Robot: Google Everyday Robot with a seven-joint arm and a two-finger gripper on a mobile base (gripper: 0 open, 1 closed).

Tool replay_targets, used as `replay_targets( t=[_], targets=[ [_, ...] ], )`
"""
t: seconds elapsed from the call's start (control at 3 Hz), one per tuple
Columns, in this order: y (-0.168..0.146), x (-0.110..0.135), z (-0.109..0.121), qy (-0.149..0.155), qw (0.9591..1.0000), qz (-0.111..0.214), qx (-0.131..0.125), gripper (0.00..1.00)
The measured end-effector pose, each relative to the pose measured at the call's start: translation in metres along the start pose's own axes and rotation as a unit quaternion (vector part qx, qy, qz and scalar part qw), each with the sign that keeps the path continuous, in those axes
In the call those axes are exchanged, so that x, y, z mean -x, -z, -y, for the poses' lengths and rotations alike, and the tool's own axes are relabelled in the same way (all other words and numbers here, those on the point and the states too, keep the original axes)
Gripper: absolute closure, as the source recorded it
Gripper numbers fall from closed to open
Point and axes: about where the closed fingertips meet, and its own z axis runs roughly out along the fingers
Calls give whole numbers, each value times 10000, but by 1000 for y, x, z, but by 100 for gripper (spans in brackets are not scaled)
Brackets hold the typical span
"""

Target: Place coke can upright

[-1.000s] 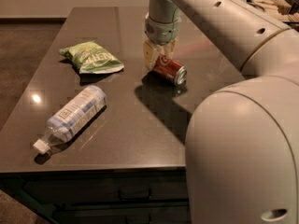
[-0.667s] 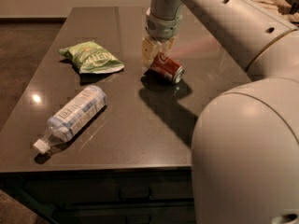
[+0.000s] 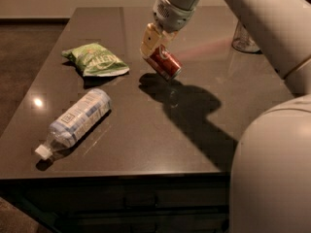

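The red coke can (image 3: 164,62) hangs tilted in the air above the dark table (image 3: 146,140), its silver end pointing down to the right. My gripper (image 3: 154,45) is shut on the can's upper end, coming down from the arm at the top of the camera view. The can's shadow falls on the tabletop just below it.
A green chip bag (image 3: 96,59) lies to the left of the can. A clear water bottle (image 3: 75,122) lies on its side at the front left. A clear glass object (image 3: 243,38) stands at the back right. My arm's large white body (image 3: 272,169) covers the right side.
The gripper has lifted the coke can off the table; it was lying on the surface and now hangs tilted above it.
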Motion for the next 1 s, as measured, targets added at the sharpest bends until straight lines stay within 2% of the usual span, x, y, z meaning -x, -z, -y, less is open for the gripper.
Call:
replay_targets(
  t=[0.33, 0.67, 1.0],
  targets=[
    [14, 4, -15, -94, 9966, 705, 421, 100],
    [28, 3, -18, -99, 9887, 1416, 486, 100],
    [41, -4, -17, -142, 9765, 2115, 381, 100]
  ],
)
